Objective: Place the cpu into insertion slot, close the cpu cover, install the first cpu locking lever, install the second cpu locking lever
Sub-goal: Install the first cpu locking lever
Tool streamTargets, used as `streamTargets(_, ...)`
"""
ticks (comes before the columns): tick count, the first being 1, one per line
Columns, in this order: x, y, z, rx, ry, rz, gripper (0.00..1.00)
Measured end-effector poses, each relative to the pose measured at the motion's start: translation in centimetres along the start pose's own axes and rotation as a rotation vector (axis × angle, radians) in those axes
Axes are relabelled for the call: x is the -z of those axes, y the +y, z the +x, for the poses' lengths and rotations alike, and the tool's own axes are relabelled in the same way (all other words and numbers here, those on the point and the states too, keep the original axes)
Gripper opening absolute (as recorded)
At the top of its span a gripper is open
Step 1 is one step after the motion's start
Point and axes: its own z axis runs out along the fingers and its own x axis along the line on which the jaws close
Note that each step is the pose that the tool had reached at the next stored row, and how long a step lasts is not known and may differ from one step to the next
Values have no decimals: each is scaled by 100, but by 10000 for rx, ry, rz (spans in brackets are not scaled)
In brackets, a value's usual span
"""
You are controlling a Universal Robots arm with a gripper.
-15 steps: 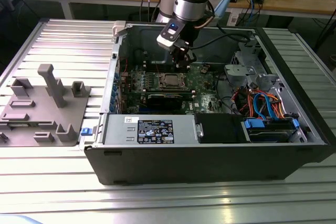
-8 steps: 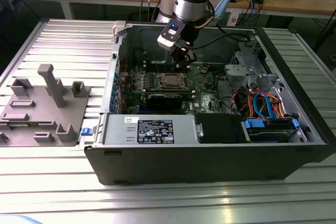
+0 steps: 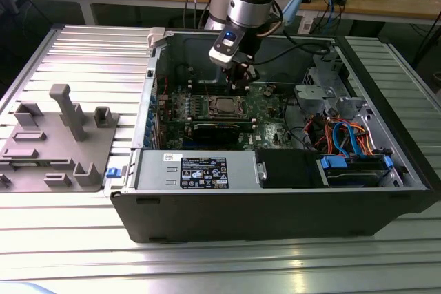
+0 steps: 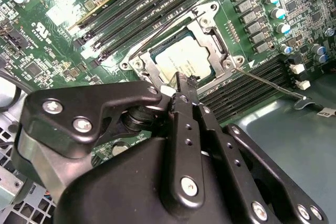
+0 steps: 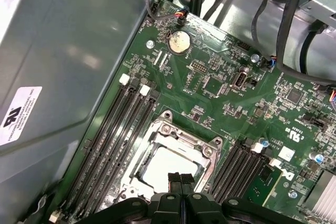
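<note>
So the small square cpu (image 5: 163, 162) with its flat, silvery metal top is sitting in the insertion slot (image 3: 222, 106). The thin silver cpu cover (image 5: 181, 136) lies flat around it like a window frame. The black metal gripper (image 5: 180, 178) hovers right over the chip's edge, jaws pressed together with nothing between them.

In the second wrist view a thin bare-wire lever (image 4: 268, 81) juts out from one socket corner. Long black memory slots (image 5: 110, 140) flank the socket on the green motherboard (image 5: 220, 93). It's all inside an open dark steel case (image 3: 275, 218) on a ribbed aluminium table (image 3: 207, 266).

In the exterior view, taking the socket as centre, there's a labelled grey power supply (image 3: 200, 170) at 6 o'clock and orange and blue cables (image 3: 344, 135) at 3. A grey plastic fixture (image 3: 58, 135) is outside the case at 9.
</note>
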Motion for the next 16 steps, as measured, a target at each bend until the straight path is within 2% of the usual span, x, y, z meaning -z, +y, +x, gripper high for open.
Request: streamTargets(16,0,0,0,563,-37,1,11)
